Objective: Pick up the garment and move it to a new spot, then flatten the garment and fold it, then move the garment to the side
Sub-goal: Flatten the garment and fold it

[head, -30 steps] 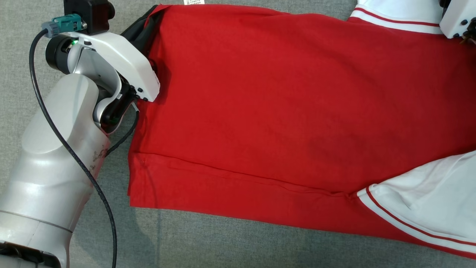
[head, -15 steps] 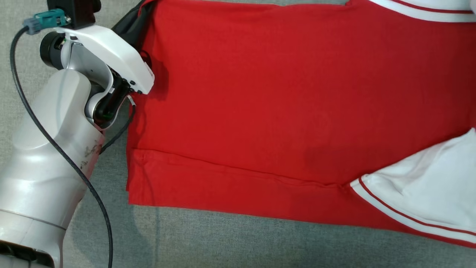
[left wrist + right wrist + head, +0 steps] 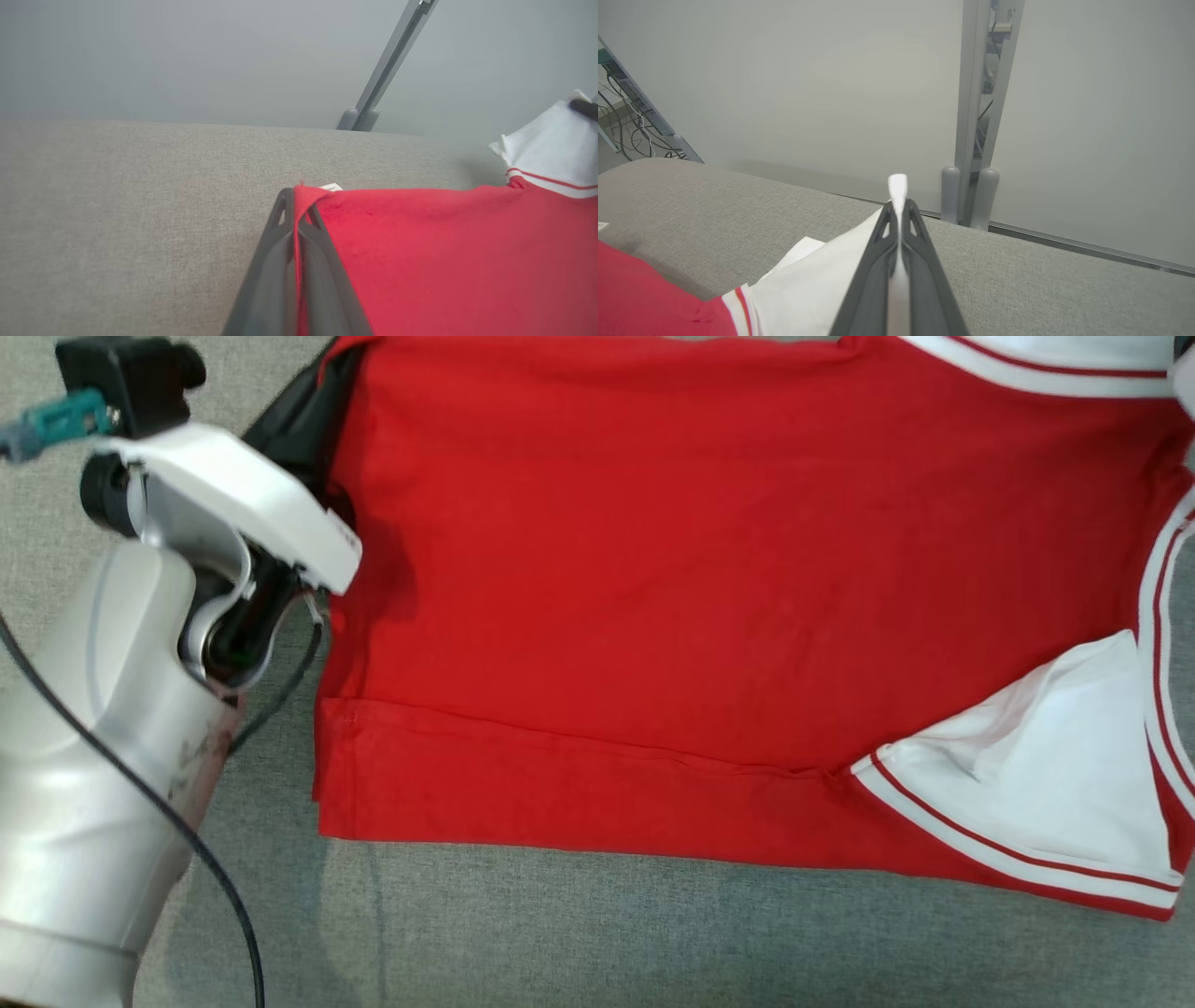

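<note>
Grey fabric surface (image 3: 560, 933), red garment (image 3: 653, 569) partly lifted — white striped sleeves

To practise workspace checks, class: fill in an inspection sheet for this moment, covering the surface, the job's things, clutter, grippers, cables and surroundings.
Surface: grey woven fabric top.
Job's things: red garment with white, red-striped sleeves, partly lifted; a crease runs along its near edge.
Clutter: nothing seen.
Grippers: left gripper shut on the garment's red corner; right gripper shut on a white sleeve.
Cables: black cable trails along the left forearm; loose wires by the wall.
Surroundings: pale wall, grey post.
</note>
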Available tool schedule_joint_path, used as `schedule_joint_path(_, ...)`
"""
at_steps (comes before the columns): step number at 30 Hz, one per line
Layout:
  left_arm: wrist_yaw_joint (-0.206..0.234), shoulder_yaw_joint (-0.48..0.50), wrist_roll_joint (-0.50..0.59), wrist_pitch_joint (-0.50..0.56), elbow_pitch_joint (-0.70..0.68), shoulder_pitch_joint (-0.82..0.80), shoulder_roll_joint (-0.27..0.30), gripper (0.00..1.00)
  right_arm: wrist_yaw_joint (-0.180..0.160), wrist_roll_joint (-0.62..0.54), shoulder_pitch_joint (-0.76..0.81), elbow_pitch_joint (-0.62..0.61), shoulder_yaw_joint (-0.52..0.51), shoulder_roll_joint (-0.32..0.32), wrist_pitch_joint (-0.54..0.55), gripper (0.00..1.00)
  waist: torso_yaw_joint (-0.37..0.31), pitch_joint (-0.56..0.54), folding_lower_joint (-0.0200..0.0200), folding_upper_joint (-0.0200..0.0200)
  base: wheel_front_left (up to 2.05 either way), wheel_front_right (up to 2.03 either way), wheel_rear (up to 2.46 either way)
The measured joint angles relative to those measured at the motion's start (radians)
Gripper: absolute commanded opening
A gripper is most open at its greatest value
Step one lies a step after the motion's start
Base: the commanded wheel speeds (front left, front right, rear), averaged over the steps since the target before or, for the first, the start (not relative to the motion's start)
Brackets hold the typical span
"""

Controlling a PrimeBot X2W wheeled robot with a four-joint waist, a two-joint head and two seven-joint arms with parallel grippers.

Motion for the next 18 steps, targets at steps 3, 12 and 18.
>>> schedule_joint_path(3,0.008,0.017,-0.03,-0.002,-0.063,0.083,0.027,0.0,0.0,0.008,0.072,-0.089,-0.002,-0.043,-0.025,0.0,-0.009,-0.016,0.0,0.0,0.0,0.0,0.0)
schedule_joint_path(12,0.091,0.107,-0.13,-0.005,-0.338,0.376,0.144,0.0,0.0,0.033,0.436,-0.425,-0.139,-0.077,-0.024,0.0,-0.067,-0.065,0.0,0.0,0.0,0.0,0.0)
schedule_joint_path(18,0.162,0.161,-0.197,0.004,-0.532,0.57,0.202,0.0,0.0,0.007,0.744,-0.629,-0.318,-0.023,0.033,0.0,-0.099,-0.106,0.0,0.0,0.0,0.0,0.0)
